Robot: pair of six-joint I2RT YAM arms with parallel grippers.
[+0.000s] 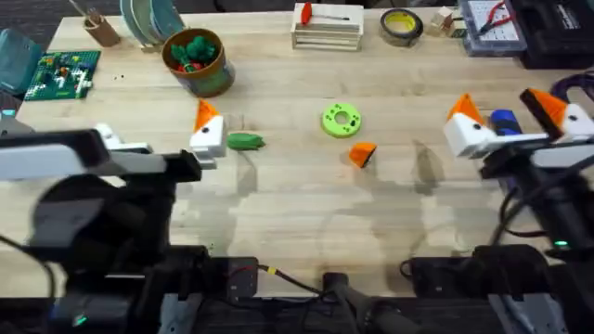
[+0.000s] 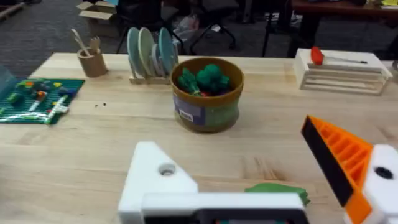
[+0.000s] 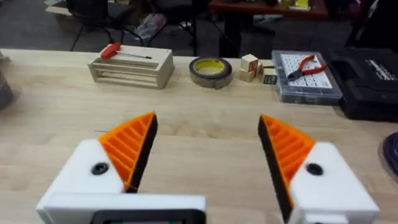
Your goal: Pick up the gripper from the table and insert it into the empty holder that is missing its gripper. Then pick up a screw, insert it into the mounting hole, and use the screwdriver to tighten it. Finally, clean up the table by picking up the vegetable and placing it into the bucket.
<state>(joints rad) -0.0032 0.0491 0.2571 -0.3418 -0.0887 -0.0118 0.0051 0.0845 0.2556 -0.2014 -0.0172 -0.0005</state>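
Several toy pieces (image 2: 205, 78) inside bucket (image 2: 208, 115)

In the overhead view the bucket (image 1: 194, 60) sits upper left, the vegetable (image 1: 245, 141) below it, the small orange piece lies right of centre, below the disc (image 1: 341, 120).

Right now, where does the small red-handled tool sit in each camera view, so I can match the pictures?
Overhead: the red-handled tool lies at the far edge of the table, just right of centre.
Left wrist: it is at the upper right.
Right wrist: it is at the upper left.
Shared landmark: the slatted wooden rack, with the tool lying on top of it.
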